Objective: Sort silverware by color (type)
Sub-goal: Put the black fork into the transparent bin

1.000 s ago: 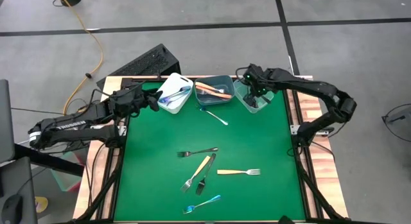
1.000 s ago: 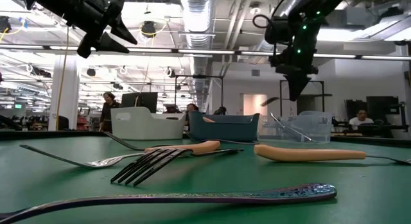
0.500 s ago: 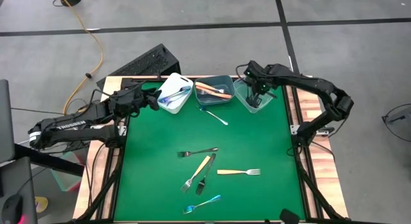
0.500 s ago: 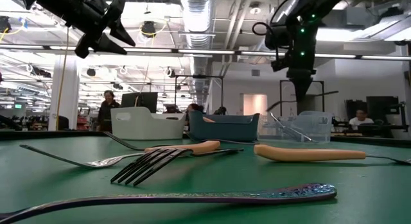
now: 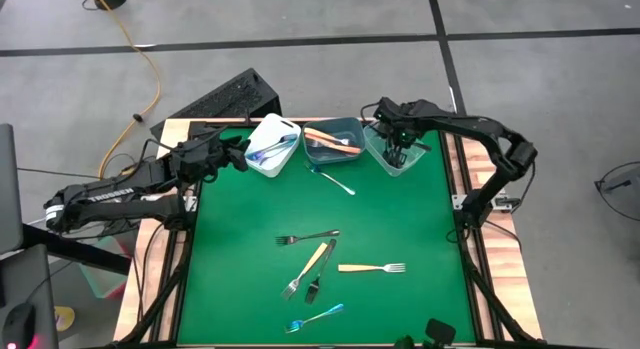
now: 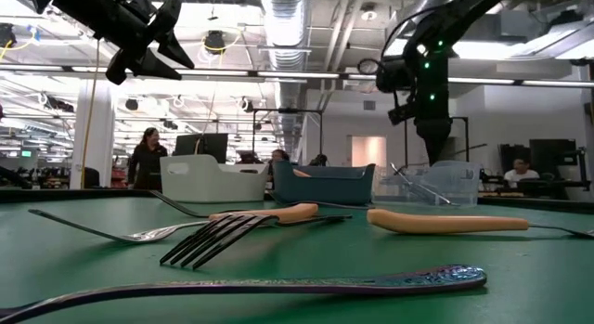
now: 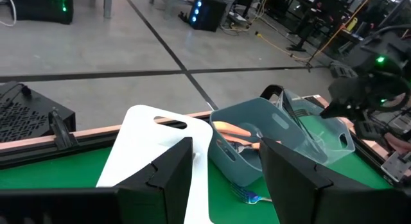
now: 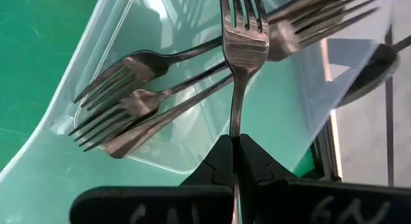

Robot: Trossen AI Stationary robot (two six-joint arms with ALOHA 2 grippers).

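My right gripper (image 5: 398, 141) hangs over the clear bin (image 5: 395, 157) at the table's far right and is shut on an all-silver fork (image 8: 242, 41). Several silver forks (image 8: 138, 99) lie in that bin. My left gripper (image 5: 238, 155) waits open beside the white bin (image 5: 270, 144), touching nothing. Loose on the green mat lie a silver fork (image 5: 308, 236), two orange-handled forks (image 5: 372, 268) (image 5: 310, 265), a dark fork (image 5: 314, 286), a blue-handled one (image 5: 315, 316) and a fork (image 5: 333, 180) near the grey-blue bin (image 5: 333, 141). My right gripper pinches the silver fork's handle (image 8: 236, 124) between its two fingers, coming from above and pointing down. The fork runs in line with the fingers, its tines (image 8: 244, 6) at the end away from the gripper, over the forks lying in the clear bin.
Three bins stand in a row along the far edge; the white one holds blue-handled pieces (image 5: 272, 149), the grey-blue one orange-handled pieces (image 5: 330, 139). The mat's left side is bare. People stand in the room beyond the table (image 6: 147, 157).
My right gripper has sunk a little toward the clear bin and shifted slightly toward the table's left, keeping hold of the fork. The forks on the mat have stayed put.
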